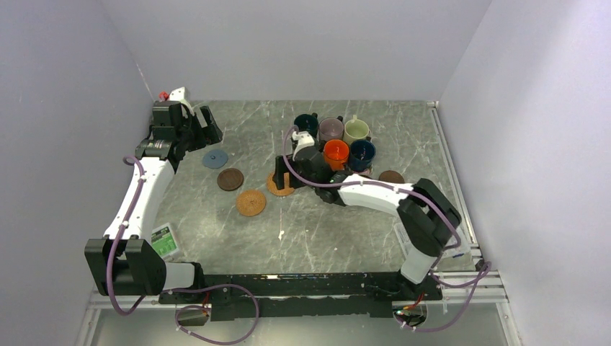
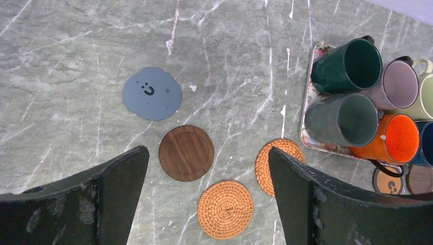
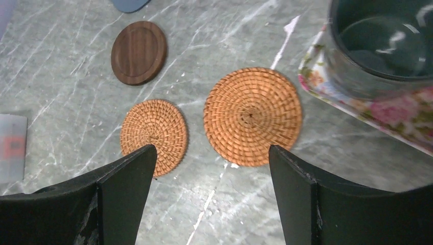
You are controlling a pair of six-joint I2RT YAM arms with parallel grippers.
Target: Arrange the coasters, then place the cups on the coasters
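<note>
Black fingers of the right end effector [image 3: 210, 150] fill the bottom of its wrist view, spread wide with nothing between them, hovering over the tan woven coaster [image 3: 253, 116] that lies just beside the floral mat [image 3: 367, 109]. The left end effector [image 2: 208, 149] is spread and empty too, up over the back left of the tabletop [image 1: 324, 231]. Progress-wise I'd call it early: the grey-blue coaster [image 2: 151, 93], one dark brown coaster [image 2: 185, 152] and the second woven coaster [image 3: 153, 135] are laid out in a loose diagonal, but the black-and-yellow coaster [image 2: 390, 179] and the other brown coaster [image 2: 419, 178] sit tucked by the cups. Dark green mug [image 2: 352, 64], dark grey mug [image 2: 342, 118], mauve mug [image 2: 395, 84], cream mug [image 2: 426, 97], orange mug [image 2: 398, 138] and navy mug [image 2: 426, 145] are all bunched on the mat, none on a coaster yet
</note>
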